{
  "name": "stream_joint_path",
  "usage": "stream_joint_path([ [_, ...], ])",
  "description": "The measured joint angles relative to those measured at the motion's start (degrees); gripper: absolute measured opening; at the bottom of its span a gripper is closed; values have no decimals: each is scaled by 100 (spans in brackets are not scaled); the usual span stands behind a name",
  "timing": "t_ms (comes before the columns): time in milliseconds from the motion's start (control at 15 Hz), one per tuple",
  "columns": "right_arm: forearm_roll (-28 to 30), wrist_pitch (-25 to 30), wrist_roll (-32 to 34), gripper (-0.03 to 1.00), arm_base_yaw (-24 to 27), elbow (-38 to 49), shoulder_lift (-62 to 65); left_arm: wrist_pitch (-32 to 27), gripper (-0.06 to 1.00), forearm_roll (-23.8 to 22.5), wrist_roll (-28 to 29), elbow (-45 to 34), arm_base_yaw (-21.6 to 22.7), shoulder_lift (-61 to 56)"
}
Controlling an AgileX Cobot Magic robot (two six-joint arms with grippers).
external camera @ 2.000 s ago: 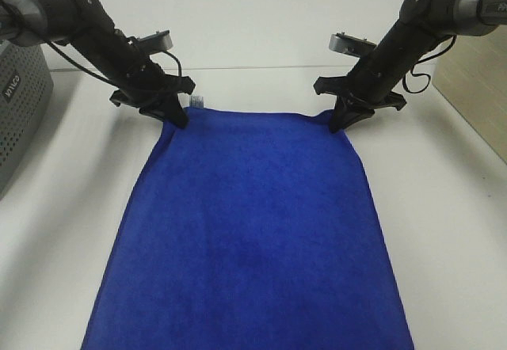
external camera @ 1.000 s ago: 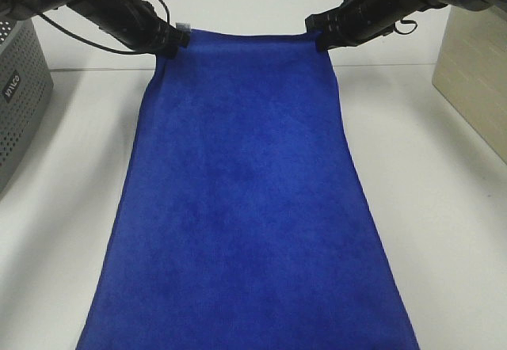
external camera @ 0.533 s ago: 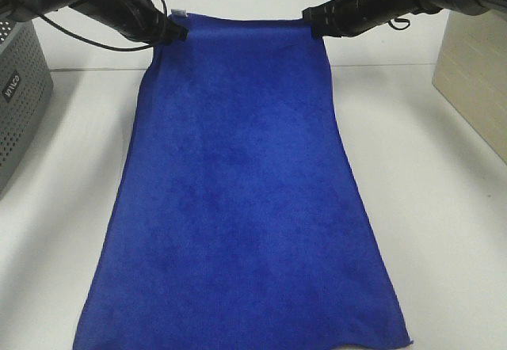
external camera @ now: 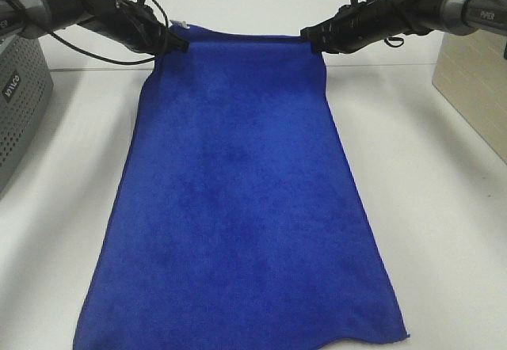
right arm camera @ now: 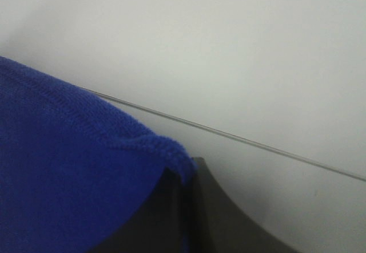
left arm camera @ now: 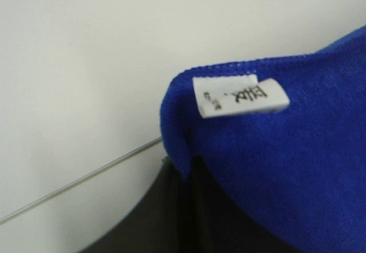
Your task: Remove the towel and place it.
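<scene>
The royal-blue towel [external camera: 238,199] hangs stretched from its two far corners and slopes down toward the front of the table, where its near edge shows. My left gripper [external camera: 176,43] is shut on the far left corner, beside the small white label [external camera: 181,25]. My right gripper [external camera: 313,41] is shut on the far right corner. In the left wrist view the towel [left arm camera: 286,167] folds over my dark fingers [left arm camera: 171,207], with the label [left arm camera: 240,97] facing the camera. The right wrist view shows the towel [right arm camera: 63,173] pinched against a dark finger [right arm camera: 223,218].
A grey perforated basket [external camera: 20,104] stands at the left edge. A beige box [external camera: 475,81] sits at the right edge. White table [external camera: 444,231] surface lies on both sides of the towel.
Over two seconds both grippers lifted the towel's far corners up and back. In the last half second they dropped slightly and the near edge drew further into view.
</scene>
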State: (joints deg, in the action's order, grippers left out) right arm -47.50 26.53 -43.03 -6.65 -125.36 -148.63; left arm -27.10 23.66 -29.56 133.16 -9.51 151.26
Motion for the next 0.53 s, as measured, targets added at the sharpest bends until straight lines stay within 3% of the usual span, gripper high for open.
stream_joint_path([
  [533, -138, -292, 0, 2, -6, 0, -120, 321, 1, 0, -6, 0, 0, 183],
])
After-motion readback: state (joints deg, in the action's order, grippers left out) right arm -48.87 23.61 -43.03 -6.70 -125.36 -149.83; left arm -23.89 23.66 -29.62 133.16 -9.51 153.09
